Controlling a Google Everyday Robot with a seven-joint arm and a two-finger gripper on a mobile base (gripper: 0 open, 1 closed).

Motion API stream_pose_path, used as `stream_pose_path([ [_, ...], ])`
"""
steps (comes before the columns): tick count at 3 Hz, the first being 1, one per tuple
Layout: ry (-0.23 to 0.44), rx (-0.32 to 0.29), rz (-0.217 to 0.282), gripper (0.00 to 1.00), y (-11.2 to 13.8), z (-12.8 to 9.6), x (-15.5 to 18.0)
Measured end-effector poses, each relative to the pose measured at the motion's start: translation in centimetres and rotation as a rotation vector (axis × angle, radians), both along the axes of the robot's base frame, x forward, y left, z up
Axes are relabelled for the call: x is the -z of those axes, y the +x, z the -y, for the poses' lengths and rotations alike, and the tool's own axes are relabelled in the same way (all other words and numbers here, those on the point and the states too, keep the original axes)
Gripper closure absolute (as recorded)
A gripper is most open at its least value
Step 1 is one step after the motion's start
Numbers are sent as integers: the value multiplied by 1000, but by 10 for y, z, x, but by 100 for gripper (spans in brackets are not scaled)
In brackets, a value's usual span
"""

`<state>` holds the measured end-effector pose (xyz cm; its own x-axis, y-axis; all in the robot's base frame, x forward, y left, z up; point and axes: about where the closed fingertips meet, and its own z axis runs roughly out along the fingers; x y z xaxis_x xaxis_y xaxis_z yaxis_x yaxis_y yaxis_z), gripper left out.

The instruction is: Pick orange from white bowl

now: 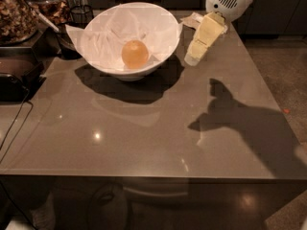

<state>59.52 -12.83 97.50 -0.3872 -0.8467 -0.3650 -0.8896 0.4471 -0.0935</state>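
The orange [135, 53] is a pale orange-yellow sphere lying in the middle of the white bowl [100, 56], on its crumpled white paper lining. The bowl stands at the far left part of the grey table [144, 128]. My gripper [194, 57] hangs from the white arm at the upper right, its cream fingers pointing down and left, just right of the bowl's rim and above the table. It holds nothing.
Dark containers of dried goods [17, 16] stand at the far left, with a black tray [14, 75] and a cable [14, 123] beside them. A crumpled paper [192, 19] lies behind the gripper. The arm's shadow [240, 119] falls on the right side.
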Motion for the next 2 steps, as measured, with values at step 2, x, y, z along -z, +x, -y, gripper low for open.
stream_pose_path([
  [2,-22,-117,52,0,32,-56,-24],
])
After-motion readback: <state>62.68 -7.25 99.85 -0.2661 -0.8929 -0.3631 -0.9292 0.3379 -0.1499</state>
